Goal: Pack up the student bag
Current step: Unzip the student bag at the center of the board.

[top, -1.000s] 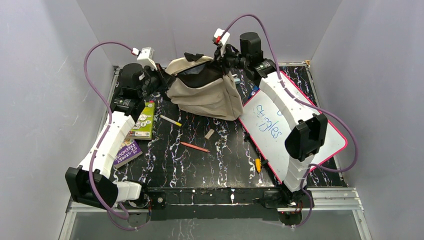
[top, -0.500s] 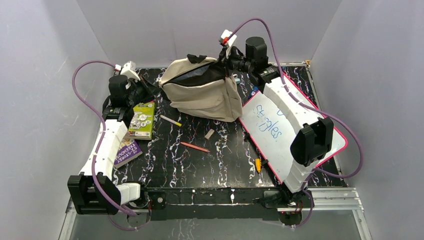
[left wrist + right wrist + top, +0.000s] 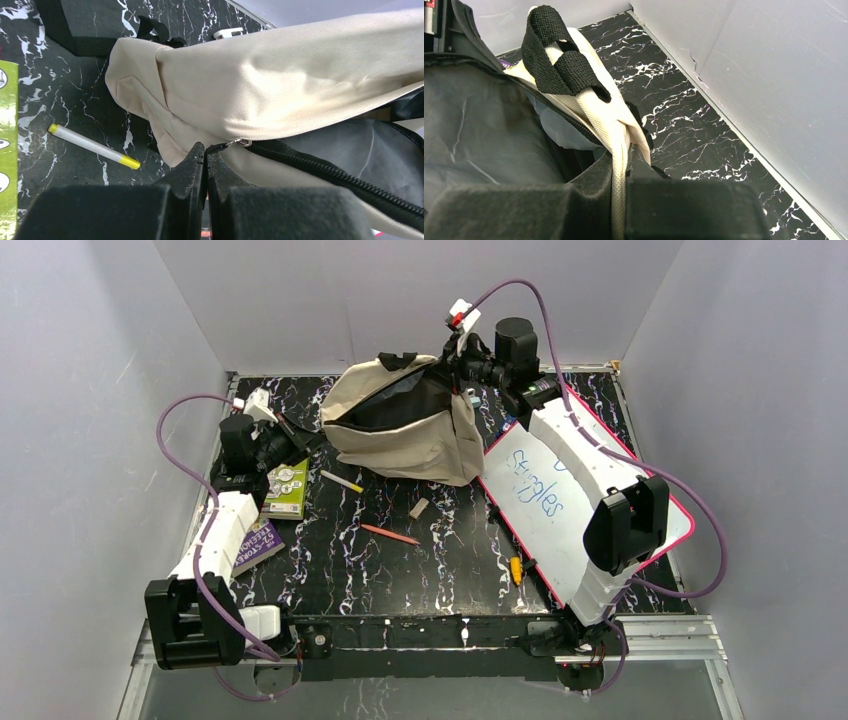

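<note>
Right tool (image 3: 620,161) clamps student bag (image 3: 420,445) rim; mouth gapes toward left tool (image 3: 205,148), closed on zipper pull, nearer marker (image 3: 92,146).

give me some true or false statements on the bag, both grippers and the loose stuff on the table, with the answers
1. The student bag is unzipped, with its mouth gaping. True.
2. The right gripper is closed on the bag's cream fabric. True.
3. The whiteboard is blank. False: it has blue handwriting on it.
4. The yellow-capped marker is inside the bag. False: it lies on the table, beside the bag.
5. The left gripper is wide open. False: its jaws are shut, with the zipper's pull cord between them.
</note>
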{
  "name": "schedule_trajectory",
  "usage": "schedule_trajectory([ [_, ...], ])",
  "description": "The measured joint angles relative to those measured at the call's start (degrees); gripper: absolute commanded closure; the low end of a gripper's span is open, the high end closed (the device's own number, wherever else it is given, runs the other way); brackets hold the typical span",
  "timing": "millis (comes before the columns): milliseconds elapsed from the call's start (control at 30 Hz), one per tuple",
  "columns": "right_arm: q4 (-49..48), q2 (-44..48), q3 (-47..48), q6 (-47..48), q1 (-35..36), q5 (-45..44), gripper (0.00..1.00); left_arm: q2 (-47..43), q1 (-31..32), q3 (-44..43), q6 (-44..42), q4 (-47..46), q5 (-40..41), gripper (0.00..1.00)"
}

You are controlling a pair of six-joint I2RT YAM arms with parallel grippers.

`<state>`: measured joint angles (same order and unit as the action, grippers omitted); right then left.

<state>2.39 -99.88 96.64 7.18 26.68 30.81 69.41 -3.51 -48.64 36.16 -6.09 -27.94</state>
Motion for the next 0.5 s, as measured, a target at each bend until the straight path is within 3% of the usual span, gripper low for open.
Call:
schedule_trajectory([
  [233,-0.61,0.13,-0.48,-1.01,-0.33,-0.72,0.97,2.1,-0.17,2.99,1.68,-4.57,-2.36,1.0],
  [333,-0.76,0.42,-0.87,-0.94,-0.59,-0.48,0.77,2.1,-0.24,3.08,1.53,-5.29,-3.04,1.0],
  [433,-0.59,1.11,-0.9,-0.68,-0.94,0.0,0.49,2.1,-0.57,3.02,1.18,-6.03,-4.42,1.0],
  [500,-0.61,2.05,-0.9,-0.15,-1.55,-0.09,0.41,2.21,-0.94,2.93,0.76,-5.77,-4.72,1.0],
])
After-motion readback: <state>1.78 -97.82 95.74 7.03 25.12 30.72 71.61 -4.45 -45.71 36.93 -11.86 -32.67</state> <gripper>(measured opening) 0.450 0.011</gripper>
